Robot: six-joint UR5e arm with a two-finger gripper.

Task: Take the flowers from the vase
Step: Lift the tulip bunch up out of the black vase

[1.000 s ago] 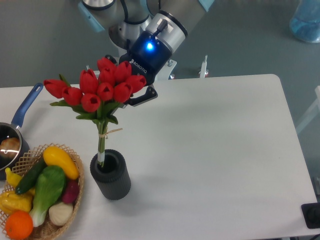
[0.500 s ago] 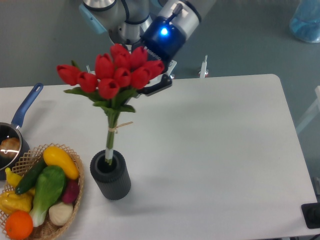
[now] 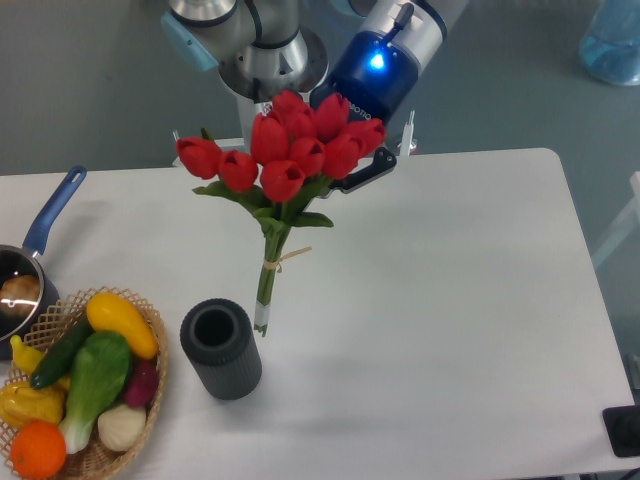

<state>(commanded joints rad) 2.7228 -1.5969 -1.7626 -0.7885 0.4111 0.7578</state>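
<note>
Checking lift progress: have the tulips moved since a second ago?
Yes. The tulips have risen and shifted right; their stem ends, earlier inside the grey vase, now hang outside its rim.

Silver-grey arm, light-blue joint caps; dark-blue wrist with glowing blue light; black hand.

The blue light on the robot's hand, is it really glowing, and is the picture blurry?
In the camera view, the blue light glows bright, nearly white at its middle; the tulips and grey vase look sharp; a soft shadow lies right of the vase.
</note>
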